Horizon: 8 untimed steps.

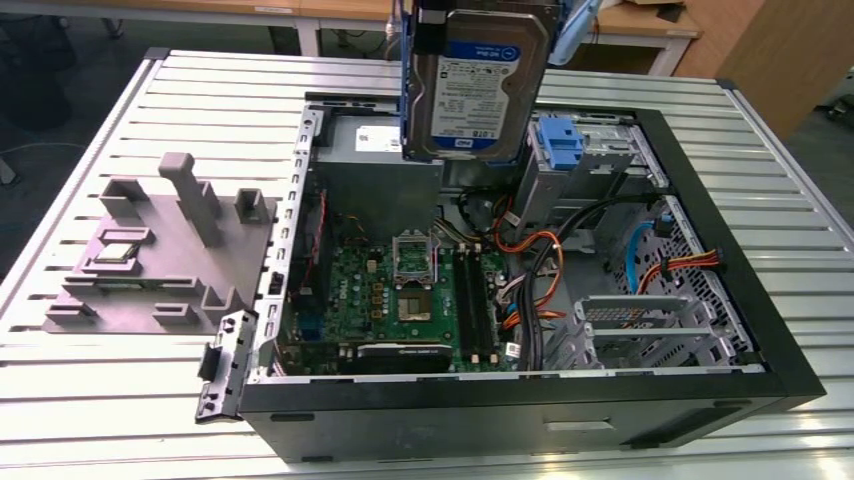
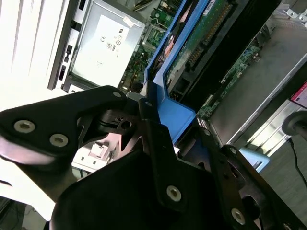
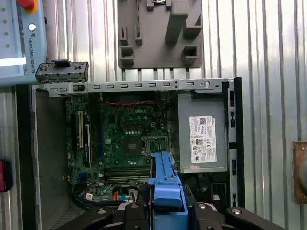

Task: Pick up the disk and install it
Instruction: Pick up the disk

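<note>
— Light in the exterior view falls evenly from above. The ribbed tabletop (image 1: 107, 400) shines under it, with the strongest glare on the slats nearest the camera.

— The computer case (image 1: 507, 415) is dim inside, its walls shading the board. The disk (image 1: 474, 90) carries a soft sheen across its label.

— In the second wrist view the tabletop burns out to plain white. Against it the gripper (image 2: 169, 115) is close to a silhouette, with only its screw heads catching light.

— The first wrist view is calmer. There are bright streaks along the slats and deep shadow on one inner wall of the case. A pendant screen (image 3: 12, 61) glows white at the margin.
</note>
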Each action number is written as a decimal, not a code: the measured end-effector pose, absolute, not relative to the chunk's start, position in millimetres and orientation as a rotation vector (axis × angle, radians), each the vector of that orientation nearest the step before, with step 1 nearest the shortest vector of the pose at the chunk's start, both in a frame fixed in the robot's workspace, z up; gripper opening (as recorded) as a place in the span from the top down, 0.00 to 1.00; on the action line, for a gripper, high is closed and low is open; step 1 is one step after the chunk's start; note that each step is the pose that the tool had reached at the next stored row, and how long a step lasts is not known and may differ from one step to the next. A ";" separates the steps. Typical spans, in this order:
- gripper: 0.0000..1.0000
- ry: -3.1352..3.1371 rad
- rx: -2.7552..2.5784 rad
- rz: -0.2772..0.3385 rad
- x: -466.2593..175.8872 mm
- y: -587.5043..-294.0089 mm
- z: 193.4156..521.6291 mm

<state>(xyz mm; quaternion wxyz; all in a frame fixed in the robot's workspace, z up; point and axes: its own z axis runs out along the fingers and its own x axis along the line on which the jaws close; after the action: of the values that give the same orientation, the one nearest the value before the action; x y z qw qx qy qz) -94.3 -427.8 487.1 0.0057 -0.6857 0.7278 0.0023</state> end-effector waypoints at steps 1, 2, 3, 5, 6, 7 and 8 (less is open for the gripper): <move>0.63 2.278 -2.147 0.007 -93.3 -428.0 487.0; 0.63 2.279 -2.147 0.008 -92.2 -428.3 486.8; 0.63 2.279 -2.147 0.008 -91.3 -428.5 486.6; 0.63 2.279 -2.147 0.008 -90.5 -428.8 486.1; 0.63 2.280 -2.147 0.007 -90.3 -429.0 485.9; 0.63 2.281 -2.147 0.005 -90.1 -429.2 485.7; 0.63 2.283 -2.147 0.003 -89.7 -429.5 485.4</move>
<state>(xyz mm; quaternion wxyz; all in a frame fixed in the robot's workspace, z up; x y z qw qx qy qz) -89.7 -429.5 485.4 0.0039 -0.6852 0.7284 0.0009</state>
